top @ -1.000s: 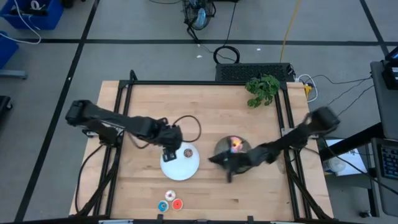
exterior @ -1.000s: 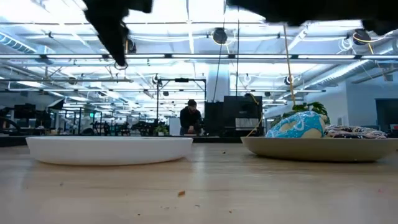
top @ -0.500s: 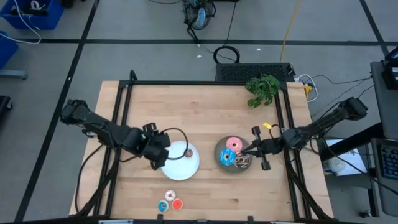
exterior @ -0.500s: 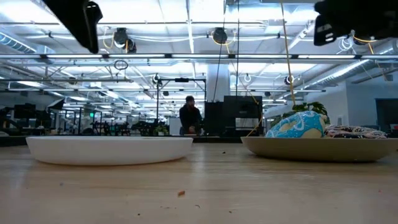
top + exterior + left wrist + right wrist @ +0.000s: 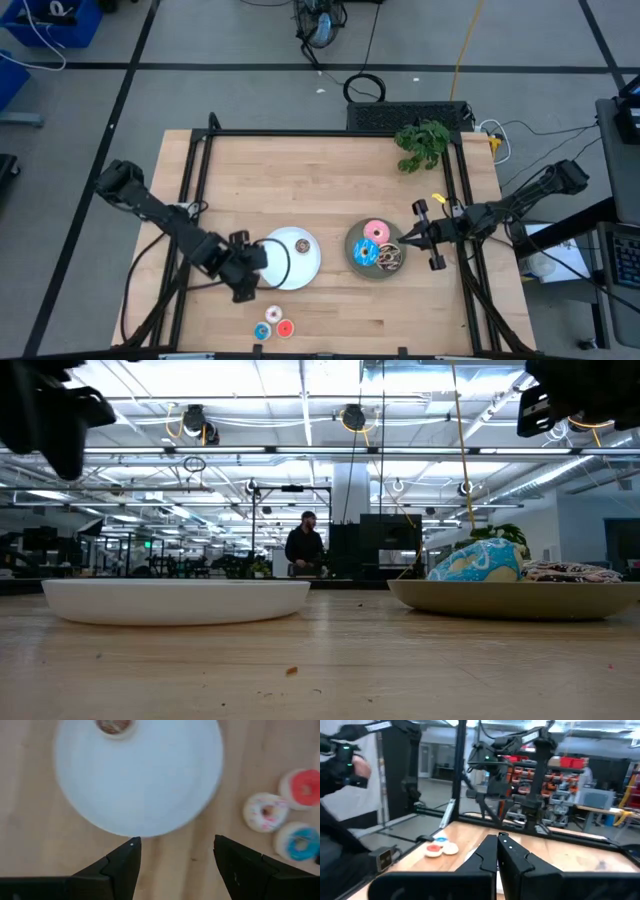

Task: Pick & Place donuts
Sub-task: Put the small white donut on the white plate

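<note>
A brown mini donut [image 5: 302, 245] lies on the white plate [image 5: 283, 268] near its far rim. White [image 5: 272, 316], blue [image 5: 262, 331] and red [image 5: 285, 328] mini donuts lie on the table by the near edge. The pink [image 5: 377, 231], blue sprinkled [image 5: 366, 251] and dark brown [image 5: 390, 258] donuts rest on the grey plate [image 5: 352, 243]. My left gripper [image 5: 175, 852] hangs open, pointing down over the table just left of the white plate, holding nothing. My right gripper [image 5: 403, 242] is shut and empty, raised just right of the grey plate.
A green plant [image 5: 422, 143] sits at the table's far right corner. A black frame [image 5: 330, 133] runs around the table. Bare wood lies between the two plates and the near edge. In the low view a person [image 5: 303, 552] stands far behind the table.
My left gripper, open throughout, has swung from beside the brown mini donut toward the table's near-left, sinking a little; the donut stays on the white plate. My right gripper, still shut, has drawn back from over the grey plate toward the right edge, uncovering its three donuts.
</note>
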